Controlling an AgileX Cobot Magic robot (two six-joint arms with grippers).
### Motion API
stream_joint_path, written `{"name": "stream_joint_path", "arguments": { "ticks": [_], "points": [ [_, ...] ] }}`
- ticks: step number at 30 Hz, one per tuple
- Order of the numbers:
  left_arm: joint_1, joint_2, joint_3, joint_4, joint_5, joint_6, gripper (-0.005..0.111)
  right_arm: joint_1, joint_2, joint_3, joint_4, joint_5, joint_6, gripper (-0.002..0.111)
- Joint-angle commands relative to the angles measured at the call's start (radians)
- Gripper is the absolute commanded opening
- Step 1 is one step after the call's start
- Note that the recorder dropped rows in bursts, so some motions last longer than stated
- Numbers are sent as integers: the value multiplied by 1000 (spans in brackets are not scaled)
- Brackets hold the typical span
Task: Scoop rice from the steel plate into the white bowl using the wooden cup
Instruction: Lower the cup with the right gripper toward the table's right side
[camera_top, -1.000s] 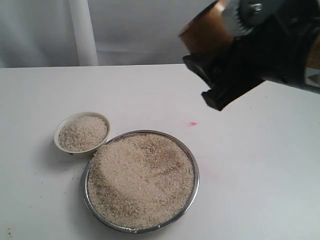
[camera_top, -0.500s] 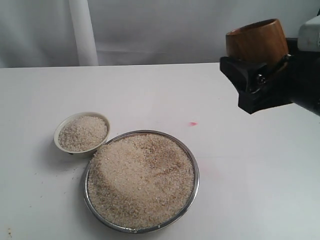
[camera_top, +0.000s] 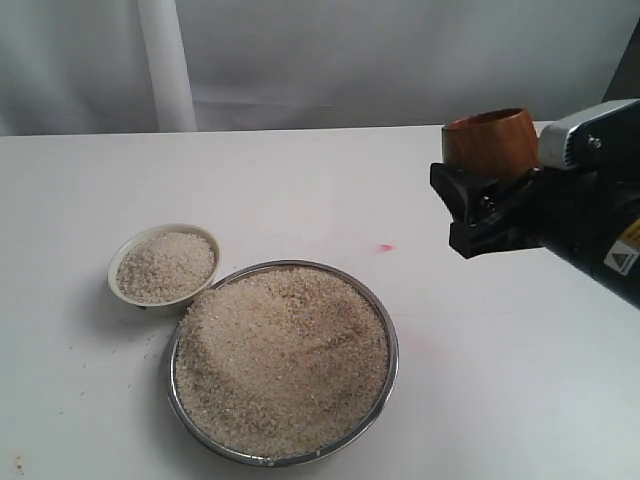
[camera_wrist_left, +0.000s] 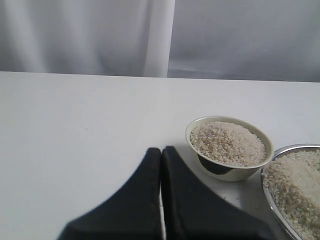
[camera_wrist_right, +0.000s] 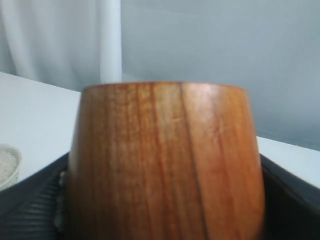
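Note:
The steel plate (camera_top: 392, 352) sits at the front of the white table, heaped with rice (camera_top: 283, 365). Touching its far-left rim is the white bowl (camera_top: 113, 283), full of rice as well. To the right, above the table, my right gripper (camera_top: 478, 192) is shut on the wooden cup (camera_top: 490, 140), which stands upright with its mouth up. The cup (camera_wrist_right: 165, 160) fills the right wrist view, with black fingers (camera_wrist_right: 30, 205) on both sides. My left gripper (camera_wrist_left: 161, 156) is shut and empty, well above the table, facing the bowl (camera_wrist_left: 235, 173) and the plate's rim (camera_wrist_left: 265, 192).
A small red mark (camera_top: 385, 247) lies on the table between the plate and the cup. A white post (camera_top: 165, 65) and pale curtain stand behind the table's far edge. A few stray grains lie near the bowl.
My right gripper has come down from the top of the exterior view and drawn right with the cup. The cup has turned from tilted to upright.

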Motion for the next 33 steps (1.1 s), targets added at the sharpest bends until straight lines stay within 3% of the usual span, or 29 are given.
{"name": "stream_joint_path", "arguments": {
  "ticks": [1,19,33],
  "points": [
    [-4,-3,-3,-5,-5,-7,0,-4,68,51,160,-193,-58,0],
    [-4,-3,-3,-5,-5,-6,0,-4,455,108,327,-481,-181,0],
    [-4,-3,-3,-5,-5,-4,0,-4,628,101,333,-512,-197,0]
  ]
}}
